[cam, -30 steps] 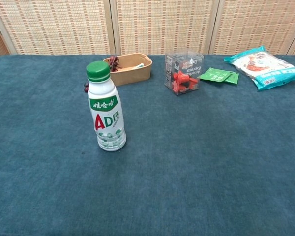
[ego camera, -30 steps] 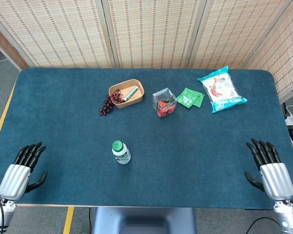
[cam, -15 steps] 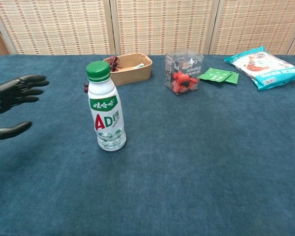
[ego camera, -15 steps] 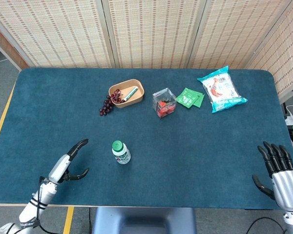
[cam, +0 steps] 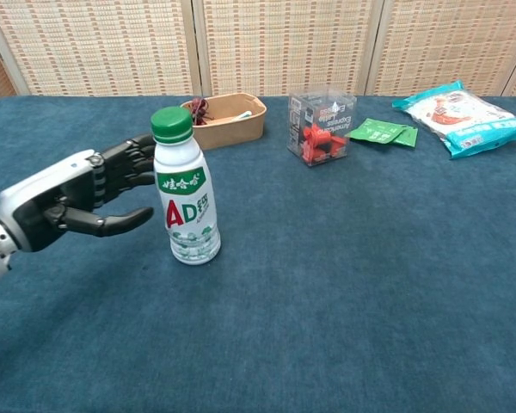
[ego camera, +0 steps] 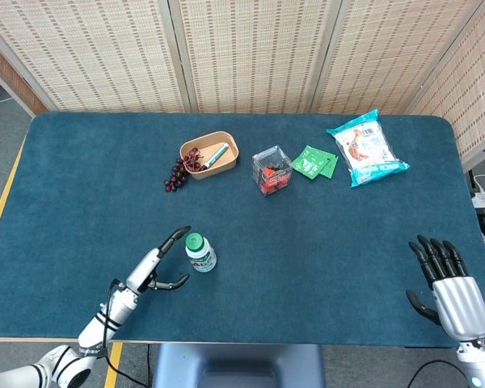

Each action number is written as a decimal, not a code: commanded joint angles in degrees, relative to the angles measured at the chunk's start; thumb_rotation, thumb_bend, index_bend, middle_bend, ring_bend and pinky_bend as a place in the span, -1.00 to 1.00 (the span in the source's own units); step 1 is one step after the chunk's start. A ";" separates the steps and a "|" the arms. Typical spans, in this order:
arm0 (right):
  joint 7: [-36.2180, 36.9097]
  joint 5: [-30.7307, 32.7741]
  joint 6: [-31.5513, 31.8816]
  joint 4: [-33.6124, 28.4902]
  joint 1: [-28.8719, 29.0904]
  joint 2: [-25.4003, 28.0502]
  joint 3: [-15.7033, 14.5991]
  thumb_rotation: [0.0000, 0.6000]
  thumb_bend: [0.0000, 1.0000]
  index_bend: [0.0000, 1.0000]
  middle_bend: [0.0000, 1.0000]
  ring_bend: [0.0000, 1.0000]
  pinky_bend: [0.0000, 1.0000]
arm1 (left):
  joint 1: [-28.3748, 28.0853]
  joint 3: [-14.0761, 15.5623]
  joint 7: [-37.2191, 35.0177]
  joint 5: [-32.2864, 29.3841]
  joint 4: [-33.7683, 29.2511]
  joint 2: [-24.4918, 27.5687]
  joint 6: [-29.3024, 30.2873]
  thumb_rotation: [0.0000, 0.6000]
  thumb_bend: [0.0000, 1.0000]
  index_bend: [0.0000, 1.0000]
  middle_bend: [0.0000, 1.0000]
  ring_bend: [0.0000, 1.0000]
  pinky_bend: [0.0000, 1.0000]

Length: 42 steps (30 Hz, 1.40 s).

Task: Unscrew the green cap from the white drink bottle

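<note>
- Woven cane screens [ego camera: 250,52] stand behind a desk [ego camera: 89,178] covered in dark teal cloth.
- The white drink bottle [cam: 187,215] stands upright on the near-left part of the desk, its green cap [cam: 171,124] seated on the neck; the label shows "AD" in red and green.
- The left hand [cam: 64,202] sits just left of the bottle at label height, fingers [cam: 125,155] apart and empty, the upper ones reaching toward the bottle's far side and the thumb stretched toward its near side. From the chest view I cannot tell whether any fingertip touches the bottle; in the head view the hand [ego camera: 155,265] is close beside it with a slim gap visible.
- The right hand [ego camera: 449,284] is held above the desk's near-right corner, well apart from the bottle, fingers spread and holding nothing.
- At the far side of the desk, a tan oval tray [ego camera: 226,158] holds a green-and-white pen-like item and some dark grapes [ego camera: 176,173], which also spill over its left rim onto the cloth.
- To the right of the tray stands a clear plastic box [ego camera: 272,170] with red contents.
- Beyond it lie two green sachets [ego camera: 315,162], overlapping.
- Furthest right lies a blue-and-white snack bag [ego camera: 366,147].
</note>
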 commanded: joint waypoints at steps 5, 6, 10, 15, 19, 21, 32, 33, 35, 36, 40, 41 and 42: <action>0.14 0.17 -0.44 0.01 0.14 0.03 0.05 1.00 -0.59 -1.00 -1.00 -1.00 -1.00 | -3.36 -1.29 1.43 -1.72 0.38 -2.58 -3.42 1.00 -0.30 -1.00 -1.00 -1.00 -0.89; 0.30 0.14 -0.55 -0.02 0.17 0.10 -0.01 1.00 -0.59 -1.00 -1.00 -1.00 -1.00 | -3.88 -1.37 1.30 -1.78 0.57 -2.79 -3.92 1.00 -0.29 -1.00 -1.00 -1.00 -0.89; 1.04 0.30 -0.94 -0.10 0.31 0.46 -0.04 1.00 -0.59 -1.00 -1.00 -1.00 -1.00 | -5.51 -1.49 0.46 -2.30 1.35 -3.67 -5.63 1.00 -0.29 -1.00 -1.00 -1.00 -0.89; 1.69 0.30 -1.61 -0.27 0.54 0.80 -0.26 1.00 -0.59 -1.00 -1.00 -1.00 -1.00 | -7.23 -2.47 0.44 -3.71 3.13 -5.49 -7.16 1.00 -0.30 -0.97 -0.95 -1.00 -0.89; 2.10 0.40 -1.81 -0.38 0.60 1.03 -0.28 1.00 -0.59 -1.00 -1.00 -1.00 -1.00 | -8.09 -3.42 0.87 -4.97 4.54 -6.64 -7.67 1.00 -0.30 -0.86 -0.79 -1.00 -0.91; 2.29 0.46 -1.93 -0.38 0.64 1.09 -0.29 1.00 -0.59 -1.00 -1.00 -1.00 -1.00 | -8.37 -3.61 0.63 -5.38 5.08 -6.97 -7.78 1.00 -0.30 -0.78 -0.70 -1.00 -0.91; 1.27 0.48 -2.57 -0.43 0.85 0.64 -0.40 1.00 -0.59 -1.00 -1.00 -1.00 -1.00 | -8.17 -3.44 -1.14 -6.64 7.01 -8.08 -6.72 1.00 -0.29 -0.26 -0.16 -0.90 -0.94; 1.13 0.43 -2.59 -0.44 0.88 0.57 -0.41 1.00 -0.59 -1.00 -1.00 -1.00 -1.00 | -8.09 -3.36 -1.42 -6.64 7.07 -8.15 -6.53 1.00 -0.27 -0.19 -0.10 -0.85 -0.95; 0.75 0.15 -2.82 -0.45 1.05 0.31 -0.47 1.00 -0.59 -1.00 -1.00 -1.00 -1.00 | -7.82 -3.11 -2.31 -6.64 7.38 -8.40 -6.08 1.00 -0.17 -0.08 0.01 -0.78 -0.97; 0.60 -0.01 -2.94 -0.52 1.19 0.12 -0.46 1.00 -0.59 -1.00 -1.00 -1.00 -1.00 | -7.70 -3.03 -2.73 -6.72 7.57 -8.61 -5.98 1.00 -0.13 -0.05 0.02 -0.77 -0.97; -0.26 -1.61 -4.62 -1.40 2.99 -0.44 -0.24 1.00 -0.59 -1.00 -1.00 -1.00 -1.00 | -7.58 -2.20 -3.56 -6.65 8.61 -9.54 -6.33 1.00 0.18 0.12 0.17 -0.71 -0.99; -0.59 -2.20 -5.57 -2.56 4.05 -0.07 0.12 1.00 -0.59 -1.00 -1.00 -1.00 -1.00 | -7.53 -1.87 -3.58 -6.46 8.79 -9.82 -6.30 1.00 0.26 0.15 0.19 -0.70 -0.99; -1.01 -2.64 -6.28 -3.58 4.95 0.33 0.54 1.00 -0.59 -1.00 -1.00 -1.00 -1.00 | -7.46 -1.64 -3.55 -6.33 8.87 -10.04 -6.19 1.00 0.32 0.18 0.22 -0.70 -0.99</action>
